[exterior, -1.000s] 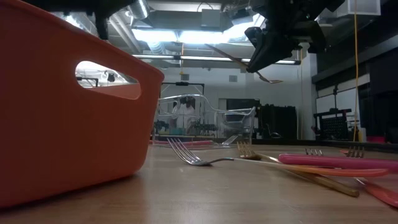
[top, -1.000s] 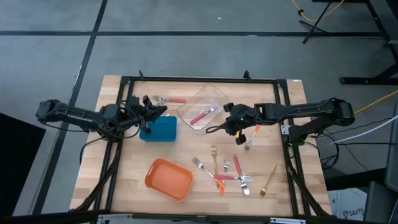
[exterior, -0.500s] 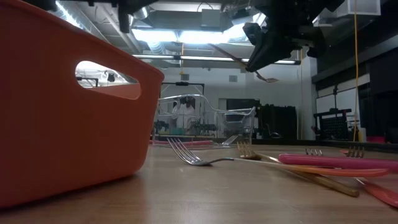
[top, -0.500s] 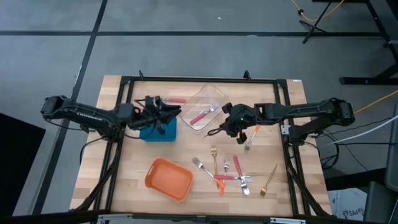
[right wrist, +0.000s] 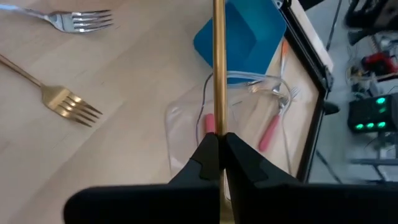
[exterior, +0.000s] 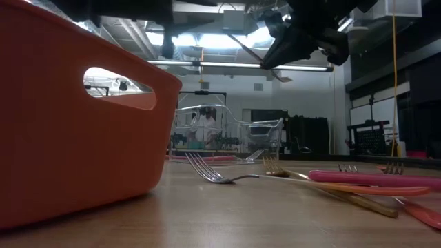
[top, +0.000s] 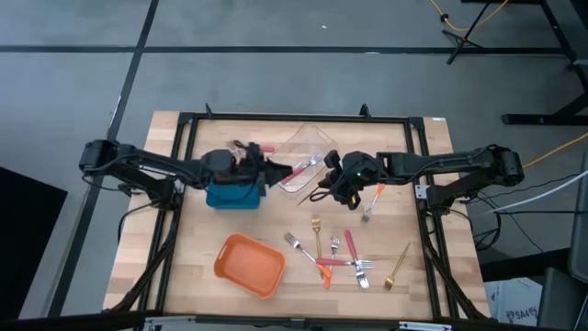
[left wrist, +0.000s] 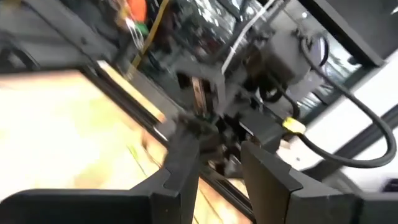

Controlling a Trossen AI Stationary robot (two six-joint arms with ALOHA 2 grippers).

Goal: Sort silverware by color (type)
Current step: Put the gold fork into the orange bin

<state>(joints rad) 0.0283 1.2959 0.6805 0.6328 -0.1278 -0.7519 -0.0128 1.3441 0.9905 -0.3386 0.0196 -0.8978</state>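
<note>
My right gripper point(right wrist: 217, 142) hangs above the table's middle point(top: 334, 182), shut on a gold fork point(right wrist: 218, 62) that juts out ahead of it toward the left arm. My left gripper point(left wrist: 221, 142) is open and level, reaching past the blue container point(top: 234, 193) to the clear container's point(top: 303, 152) left side point(top: 281, 171). It faces the right gripper with nothing between its fingers. More silverware lies on the near right of the table: a gold fork point(top: 316, 228), a silver fork point(top: 296, 244), red-handled point(top: 349, 246) and orange-handled point(top: 323, 271) forks. My right gripper pinches the gold fork's thin shaft point(right wrist: 218, 127) between its two fingers. The shaft runs on straight ahead, in line with the fingers. The fork is lifted clear of the table, above the clear container; in the low view it slants point(exterior: 248, 54) under the gripper.
The orange container point(top: 249, 265) sits at the near left. A red-handled fork point(top: 299, 171) lies in the clear container and another point(top: 255, 148) lies on the table beyond the blue one. An orange-handled fork point(top: 372, 204) and a gold one point(top: 397, 267) lie at right.
My left gripper has travelled toward the table's right, from the blue container's far left corner across it toward the right gripper. My right gripper has stayed in place but rolled, and the gold fork has turned with it.
</note>
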